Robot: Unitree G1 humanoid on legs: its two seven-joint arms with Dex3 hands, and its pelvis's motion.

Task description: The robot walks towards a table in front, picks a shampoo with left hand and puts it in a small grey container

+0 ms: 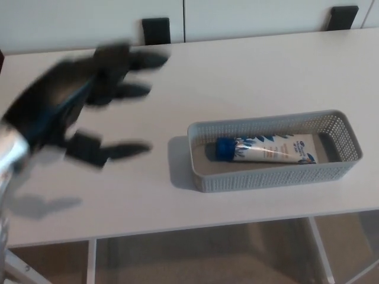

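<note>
Plain lab/office-type rm: white table (237, 77), white panels (254, 18) behind.

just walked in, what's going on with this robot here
A humanoid robot's left hand hangs open and blurred above the white table, holding nothing. The shampoo tube, blue cap to the left, lies flat inside the small grey container to the hand's right. The right hand is out of view.

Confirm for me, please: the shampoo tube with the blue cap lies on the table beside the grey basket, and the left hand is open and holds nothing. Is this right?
Not quite. The head view shows the shampoo tube lying inside the grey basket, not beside it. The rest is right: its cap is blue, and the left hand is open and holds nothing.
</note>
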